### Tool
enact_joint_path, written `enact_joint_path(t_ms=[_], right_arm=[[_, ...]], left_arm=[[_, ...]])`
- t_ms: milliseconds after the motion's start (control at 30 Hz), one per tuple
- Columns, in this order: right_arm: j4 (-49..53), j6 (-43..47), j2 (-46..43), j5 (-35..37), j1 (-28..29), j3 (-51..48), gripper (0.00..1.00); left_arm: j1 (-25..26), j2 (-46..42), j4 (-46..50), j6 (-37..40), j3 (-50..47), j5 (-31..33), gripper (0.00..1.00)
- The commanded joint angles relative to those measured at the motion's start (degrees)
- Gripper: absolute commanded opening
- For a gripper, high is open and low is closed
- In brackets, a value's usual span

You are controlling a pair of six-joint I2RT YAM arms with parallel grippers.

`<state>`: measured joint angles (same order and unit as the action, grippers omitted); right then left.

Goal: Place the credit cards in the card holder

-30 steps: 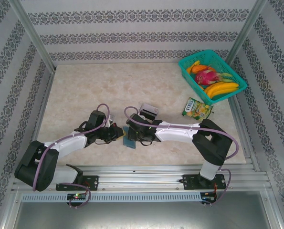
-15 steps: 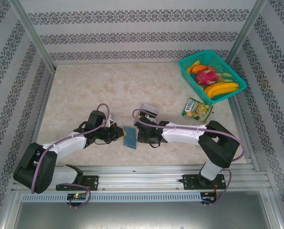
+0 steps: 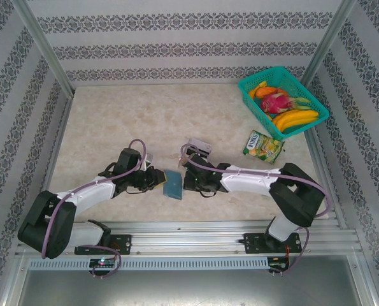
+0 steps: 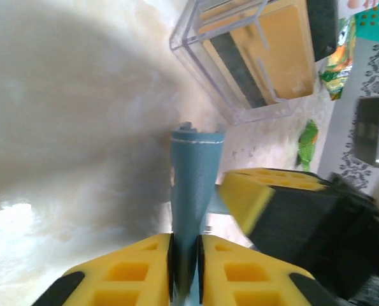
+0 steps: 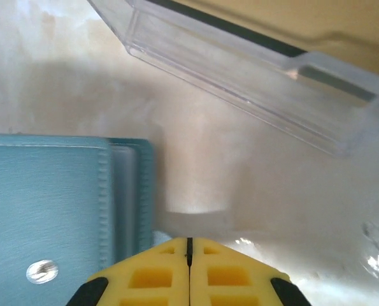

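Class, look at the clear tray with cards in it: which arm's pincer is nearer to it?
Right. The right pincer sits just on the near side of the clear tray. The left pincer, gripping the card holder, is farther off on the holder's other side.

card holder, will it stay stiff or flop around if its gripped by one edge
Probably fairly stiff: in the left wrist view the card holder stands out straight from the left gripper without sagging. Its stitched leather-like face looks smooth, so it may slip a little. Thin and flat, it likely slides rather than tips when pushed.
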<state>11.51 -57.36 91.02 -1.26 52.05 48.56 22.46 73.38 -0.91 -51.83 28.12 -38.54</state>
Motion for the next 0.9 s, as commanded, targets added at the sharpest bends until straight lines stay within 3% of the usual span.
enact_joint_path(t_ms=[0, 133, 367, 700, 867], right_arm=[[1.44, 1.57, -6.28, 1.49, -0.63, -1.32, 0.04], [2.6, 3.98, -10.65, -0.36, -0.81, -1.11, 0.04], [0.84, 4.54, -12.92, -4.21, -0.81, 0.37, 0.05], [-1.77, 3.79, -12.11, -6.48, -0.82, 0.73, 0.05], [-2.71, 2.97, -12.45, -6.13, -0.72, 0.23, 0.06]], left_arm=[[0.56, -0.41, 5.25, 3.05, 2.41, 3.01, 0.35], [0.72, -1.52, 8.59, 4.27, 3.72, 4.94, 0.5], [3.39, -4.28, 10.47, 4.59, 5.98, 5.85, 0.64], [8.45, -1.42, 14.03, 6.97, 10.91, 7.33, 0.67], [9.42, 1.19, 17.2, 8.63, 12.69, 9.22, 0.64]])
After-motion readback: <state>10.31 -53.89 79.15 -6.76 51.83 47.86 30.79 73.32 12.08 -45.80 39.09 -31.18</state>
